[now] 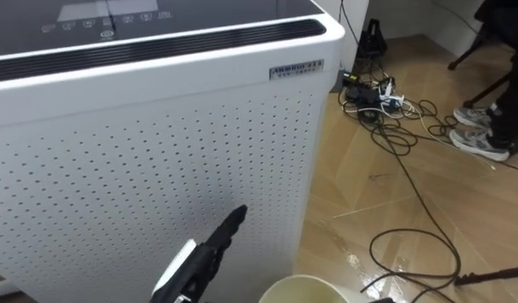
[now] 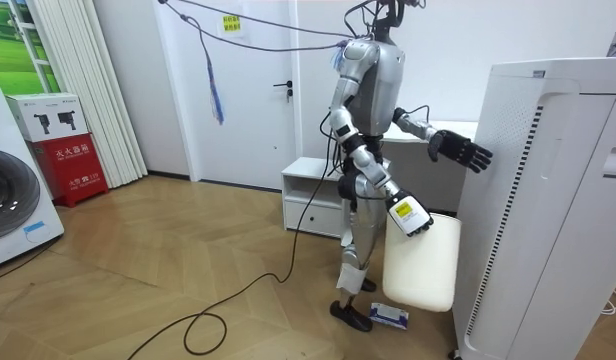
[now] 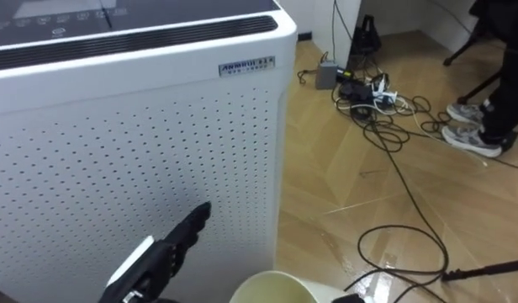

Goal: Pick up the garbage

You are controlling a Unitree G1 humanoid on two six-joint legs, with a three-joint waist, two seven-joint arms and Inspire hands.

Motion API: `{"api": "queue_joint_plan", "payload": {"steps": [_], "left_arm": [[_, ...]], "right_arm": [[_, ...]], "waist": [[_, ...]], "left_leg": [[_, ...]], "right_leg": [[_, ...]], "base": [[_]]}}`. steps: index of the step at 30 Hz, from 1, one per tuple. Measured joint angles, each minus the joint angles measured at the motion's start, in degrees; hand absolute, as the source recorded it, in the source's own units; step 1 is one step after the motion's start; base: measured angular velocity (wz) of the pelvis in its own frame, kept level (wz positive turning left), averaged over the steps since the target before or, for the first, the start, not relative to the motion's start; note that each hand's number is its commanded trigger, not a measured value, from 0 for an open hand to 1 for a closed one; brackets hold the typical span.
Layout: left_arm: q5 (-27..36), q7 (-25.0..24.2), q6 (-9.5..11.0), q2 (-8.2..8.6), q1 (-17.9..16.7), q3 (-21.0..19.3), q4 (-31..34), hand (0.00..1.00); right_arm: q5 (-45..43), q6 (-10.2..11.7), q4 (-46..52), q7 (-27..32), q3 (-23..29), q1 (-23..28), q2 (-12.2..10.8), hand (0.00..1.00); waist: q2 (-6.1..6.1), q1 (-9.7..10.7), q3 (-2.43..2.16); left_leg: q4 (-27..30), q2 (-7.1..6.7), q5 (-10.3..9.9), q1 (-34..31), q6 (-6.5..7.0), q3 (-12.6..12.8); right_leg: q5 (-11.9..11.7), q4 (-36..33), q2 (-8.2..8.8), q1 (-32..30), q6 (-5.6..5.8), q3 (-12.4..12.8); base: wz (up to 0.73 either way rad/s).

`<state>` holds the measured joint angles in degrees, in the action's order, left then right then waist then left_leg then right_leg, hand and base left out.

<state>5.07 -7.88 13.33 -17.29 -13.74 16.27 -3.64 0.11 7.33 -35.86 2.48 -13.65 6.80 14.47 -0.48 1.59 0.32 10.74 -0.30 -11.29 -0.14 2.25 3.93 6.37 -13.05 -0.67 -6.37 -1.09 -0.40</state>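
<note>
The tall white air purifier (image 1: 158, 151) was found directly before the robot, its perforated side close to the head camera. A collision with that panel was judged the chief risk. Were the robot bent or stepped forward for the garbage, an arm or shoulder could be driven against it and the balance upset.

The cream bin (image 2: 423, 260) was seen hanging at the right hand (image 2: 408, 215), low between the robot's legs and the purifier. That hand was clenched on the rim. The bin was judged liable to be knocked against the purifier in a turn, or tipped if lowered carelessly.

Loose cables (image 1: 393, 126) were spread over the floor (image 1: 368, 194) to the far right. A foot could be caught there if a step were taken that way.

The left hand (image 1: 210, 248) was held out near the perforated panel, fingers straight and released, grasping nothing. Contact with the panel could not be made out, and the fingers could be jammed by any forward lean.

The garbage, a small flat packet (image 2: 388, 316), was seen on the floor just beside the robot's foot, beneath the bin. With the head camera aimed at the purifier, a reach was judged likely to be misplaced. The packet could also be trodden on or kicked aside.
</note>
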Motion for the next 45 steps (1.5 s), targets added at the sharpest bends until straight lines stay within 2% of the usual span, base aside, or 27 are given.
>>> {"api": "queue_joint_plan", "payload": {"steps": [5, 11, 15, 18, 21, 23, 29, 35, 37, 43, 45], "left_arm": [[-0.9, 2.0, 0.0, 0.09, -1.3, -0.2, -7.3, 0.0], [-0.7, 2.7, 0.2, -0.01, -3.7, -0.5, -11.8, 0.0], [-0.6, 2.5, 0.6, 0.04, -4.0, -0.8, -15.6, 0.0], [-0.6, 2.2, 0.9, 0.48, -4.9, -2.5, -16.6, 0.0], [-0.5, 2.5, 1.6, 1.12, -4.8, -4.0, -21.2, 0.0], [-0.2, 2.7, 1.6, 1.22, -4.9, -5.1, -25.6, 0.0], [-0.2, 3.2, 1.6, 1.72, -5.9, -8.6, -32.1, 0.0], [-0.2, 5.4, 1.5, 3.49, -6.5, -11.8, -38.9, 0.0], [0.1, 6.4, 1.7, 4.43, -5.3, -13.6, -44.6, 0.0], [2.3, 8.5, -0.1, 7.06, -4.4, -19.3, -54.8, 0.0], [2.7, 8.8, -1.0, 7.24, -4.5, -20.0, -56.7, 0.0]], "right_arm": [[3.9, 0.3, -4.4, 0.0, -0.1, 0.4, 0.0, 1.0], [4.4, 0.5, -7.2, -0.3, -0.1, 0.8, 0.0, 1.0], [4.6, 1.2, -9.1, -0.1, 0.7, 1.1, 0.0, 1.0], [4.6, 1.6, -9.4, -0.1, 2.1, 1.3, 0.0, 1.0], [4.6, 2.7, -12.2, -0.1, 2.3, 1.3, 0.0, 1.0], [4.6, 2.7, -13.3, 0.0, 2.9, 2.1, 0.0, 1.0], [5.4, 2.8, -16.4, -0.1, 4.5, 2.6, -0.1, 1.0], [6.5, 3.0, -20.4, 0.0, 7.9, 3.3, -1.6, 1.0], [8.0, 3.3, -23.2, 0.5, 8.9, 2.9, -2.1, 1.0], [11.8, 2.6, -27.5, 0.6, 13.0, 3.3, -3.7, 1.0], [12.1, 2.6, -28.5, 0.6, 13.9, 3.3, -3.9, 1.0]], "waist": [[0.06, -0.6, 0.06], [-0.06, -0.6, 0.14], [-0.13, -0.6, 0.18], [-0.28, -0.6, 0.25], [-0.47, -0.9, 0.12], [-0.43, -1.5, 0.11], [-0.38, -2.2, 0.04], [-0.47, -2.1, -0.24], [-0.41, -2.3, -0.37], [-0.21, -3.3, -0.4], [-0.22, -3.3, -0.43]], "left_leg": [[-0.6, 0.07, 0.0, 1.5, 0.0, -0.1], [-1.1, 0.02, 0.0, 2.4, -0.01, -0.1], [-1.2, 0.01, 0.0, 2.4, -0.02, -0.6], [-1.3, 0.0, 0.0, 2.3, -0.02, -0.8], [-1.6, 0.05, 0.0, 2.5, -0.02, -0.8], [-1.8, 0.11, -0.1, 2.7, -0.1, -0.7], [-2.1, 0.18, -0.1, 2.7, -0.14, -0.8], [-2.1, 0.35, -0.2, 2.9, -0.25, -1.0], [-2.0, 0.42, -0.3, 3.1, -0.32, -1.0], [-2.0, 0.52, -0.7, 3.6, -0.36, -1.1], [-2.1, 0.51, -0.7, 3.6, -0.34, -1.5]], "right_leg": [[0.1, 0.6, -0.02, 1.6, -0.01, -0.3], [0.2, 0.7, -0.09, 2.3, 0.1, -0.2], [0.2, 0.8, -0.12, 2.3, 0.07, -0.1], [0.3, 1.1, -0.15, 2.3, 0.07, -0.2], [0.3, 1.4, -0.25, 2.6, 0.06, -0.1], [0.3, 1.6, -0.37, 2.7, 0.06, 0.0], [0.3, 1.7, -0.42, 2.7, -0.01, -0.1], [0.3, 2.5, -0.38, 3.5, -0.04, -1.1], [0.3, 2.7, -0.43, 3.8, -0.11, -1.2], [0.2, 3.4, -0.55, 4.3, -0.17, -1.2], [0.3, 3.5, -0.55, 4.5, -0.15, -1.3]], "base": [[0.03], [0.0], [0.0], [0.01], [0.0], [0.0], [0.0], [0.06], [0.0], [-0.01], [0.05]]}}
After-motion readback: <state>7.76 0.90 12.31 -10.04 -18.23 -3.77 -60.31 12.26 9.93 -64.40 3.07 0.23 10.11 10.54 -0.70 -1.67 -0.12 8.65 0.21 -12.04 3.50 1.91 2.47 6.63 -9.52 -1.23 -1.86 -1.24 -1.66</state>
